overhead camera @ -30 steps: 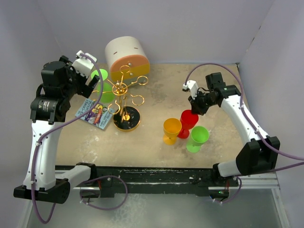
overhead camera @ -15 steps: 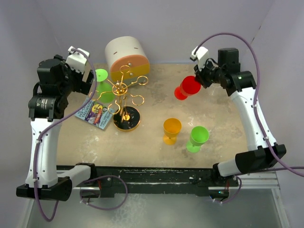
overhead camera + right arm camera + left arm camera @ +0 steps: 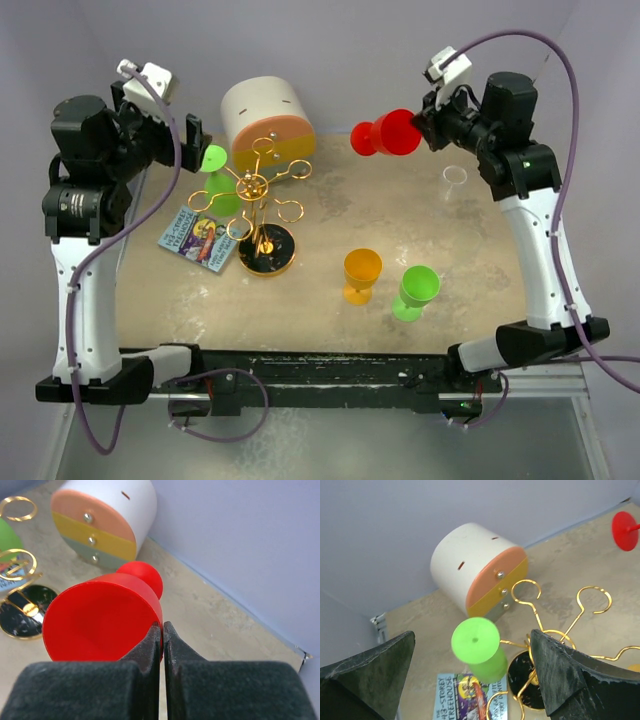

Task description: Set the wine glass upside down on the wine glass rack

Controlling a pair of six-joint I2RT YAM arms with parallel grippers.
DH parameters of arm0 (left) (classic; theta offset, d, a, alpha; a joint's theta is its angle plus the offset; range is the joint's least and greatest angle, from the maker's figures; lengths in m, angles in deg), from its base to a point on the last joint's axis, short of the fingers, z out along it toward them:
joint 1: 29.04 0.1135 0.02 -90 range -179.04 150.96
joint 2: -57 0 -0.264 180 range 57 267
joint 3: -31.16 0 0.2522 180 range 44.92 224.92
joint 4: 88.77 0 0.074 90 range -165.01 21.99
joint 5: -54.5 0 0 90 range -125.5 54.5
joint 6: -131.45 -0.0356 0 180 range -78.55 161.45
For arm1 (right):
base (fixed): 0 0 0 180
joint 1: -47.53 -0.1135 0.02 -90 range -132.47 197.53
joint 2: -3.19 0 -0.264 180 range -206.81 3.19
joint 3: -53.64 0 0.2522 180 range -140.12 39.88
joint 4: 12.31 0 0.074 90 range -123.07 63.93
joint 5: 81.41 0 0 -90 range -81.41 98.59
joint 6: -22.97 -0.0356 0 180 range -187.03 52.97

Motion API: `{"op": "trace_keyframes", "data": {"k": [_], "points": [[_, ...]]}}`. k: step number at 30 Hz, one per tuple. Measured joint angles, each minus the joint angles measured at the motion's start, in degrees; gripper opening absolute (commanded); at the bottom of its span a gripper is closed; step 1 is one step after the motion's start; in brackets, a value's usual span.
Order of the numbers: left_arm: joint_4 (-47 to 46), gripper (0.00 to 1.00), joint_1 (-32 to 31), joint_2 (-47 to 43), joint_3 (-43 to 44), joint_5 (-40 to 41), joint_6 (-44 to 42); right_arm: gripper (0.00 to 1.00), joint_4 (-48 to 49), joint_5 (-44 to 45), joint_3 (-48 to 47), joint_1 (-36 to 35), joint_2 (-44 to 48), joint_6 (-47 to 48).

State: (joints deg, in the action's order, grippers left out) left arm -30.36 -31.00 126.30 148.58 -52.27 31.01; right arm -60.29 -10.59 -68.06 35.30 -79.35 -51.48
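Pinching the red wine glass (image 3: pixel 390 133) by its rim in the right end effector (image 3: pixel 425 125), far right, sideways, foot aimed left at the wine glass rack (image 3: pixel 258 195). Got the left end effector (image 3: pixel 185 140) wide open, nearer it.

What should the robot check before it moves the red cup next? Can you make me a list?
1. Grip: the right gripper is shut on the red wine glass at its rim: ok.
2. Glass turned upside down: not ok, it lies sideways in the air.
3. Room on the wine glass rack: ok, only the green glass hangs there.
4. Rack standing upright: ok.
5. The left gripper out of the way: ok, open, left of the rack.
6. Grip firm enough for turning: cannot tell.
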Motion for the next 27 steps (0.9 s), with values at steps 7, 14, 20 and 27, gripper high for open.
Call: {"op": "trace_keyframes", "data": {"k": [7, 14, 20, 27], "points": [[-0.92, 0.99, -4.61, 6.49, 5.9, -5.64, 2.47, 0.0, 2.86, -3.04, -4.26, -0.72, 1.81, -4.57], [-5.29, 0.99, -11.39, 11.34, 10.16, -11.02, 8.07, 0.0, 7.17, -7.54, -4.15, -0.9, 5.29, -7.52], [-13.25, 0.99, -14.08, 15.17, 8.9, -16.94, 16.92, 0.0, 8.92, -10.88, -1.62, -0.9, 7.32, -7.52], [-20.31, 0.91, -17.84, 19.78, 4.9, -19.47, 26.14, 0.0, 8.79, -12.79, -0.42, -0.9, 7.19, -6.99]]}}
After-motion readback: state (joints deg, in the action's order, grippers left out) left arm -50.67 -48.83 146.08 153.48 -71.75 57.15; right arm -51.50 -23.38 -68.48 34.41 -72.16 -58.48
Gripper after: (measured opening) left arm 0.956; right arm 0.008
